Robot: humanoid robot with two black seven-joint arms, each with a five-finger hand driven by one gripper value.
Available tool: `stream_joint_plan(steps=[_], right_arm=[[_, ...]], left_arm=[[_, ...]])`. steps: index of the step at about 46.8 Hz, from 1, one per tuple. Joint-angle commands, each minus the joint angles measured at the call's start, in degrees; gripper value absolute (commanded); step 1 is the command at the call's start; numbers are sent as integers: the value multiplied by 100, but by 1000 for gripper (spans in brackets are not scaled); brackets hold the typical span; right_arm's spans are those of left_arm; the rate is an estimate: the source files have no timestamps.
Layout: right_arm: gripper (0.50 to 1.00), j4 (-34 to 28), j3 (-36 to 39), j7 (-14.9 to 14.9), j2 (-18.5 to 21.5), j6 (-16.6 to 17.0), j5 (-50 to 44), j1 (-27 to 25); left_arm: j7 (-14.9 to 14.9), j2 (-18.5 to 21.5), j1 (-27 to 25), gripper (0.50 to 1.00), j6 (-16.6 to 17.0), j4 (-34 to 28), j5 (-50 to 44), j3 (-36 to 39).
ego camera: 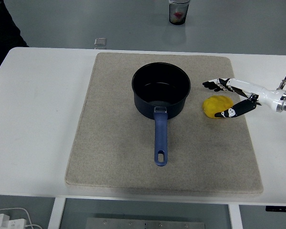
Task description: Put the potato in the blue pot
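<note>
The right robot hand [225, 99] brackets the potato [216, 106], fingers open around it, not yet gripping; the pot [161, 89] lies beyond, leftward.
</note>
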Motion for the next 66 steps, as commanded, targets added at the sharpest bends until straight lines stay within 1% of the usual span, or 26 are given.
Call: stream_joint_plan(steps=[1,11,15,16,18,20,23,28,30,32,34,35,36,56,66], right_arm=[[928,-25,-114,-1,-4,-78,-55,10],[924,-33,-176,-1,-4,-158,-72,1],[911,-33,-176,-1,-4,-228,-72,1],[901,-33,-184,-1,-4,-263,-72,1],[856,-33,-184,-1,-4,-307,-72,-8],[795,-33,-193,-1,-4,-342,-72,-25],[760,-33,-263,-1,-4,-360,-81,-52],[717,-42,-386,-1,-4,-439,-81,-61],[668,-42,-448,-1,-4,-500,-81,-61],[631,-60,-483,-1,5,-570,-81,-52],[544,-77,-492,-1,-4,-606,-81,-43],[515,-77,-501,-1,-4,-623,-81,-43],[500,-86,-501,-1,-4,-641,-81,-43],[500,-156,-369,-1,-12,-685,-11,27],[500,-148,-360,-1,-13,-685,296,361]], left_arm=[[0,0,0,996,1,-9,0,0],[0,0,0,996,1,0,0,0],[0,0,0,996,1,0,0,0],[0,0,0,996,1,0,0,0],[0,0,0,996,1,-9,0,0],[0,0,0,996,1,-9,0,0],[0,0,0,996,1,0,0,0],[0,0,0,996,1,-9,0,0],[0,0,0,996,1,-9,0,0],[0,0,0,996,1,-9,0,0],[0,0,0,996,1,-9,0,0],[0,0,0,996,1,-9,0,0],[0,0,0,996,1,-9,0,0],[0,0,0,996,1,-9,0,0],[0,0,0,996,1,-9,0,0]])
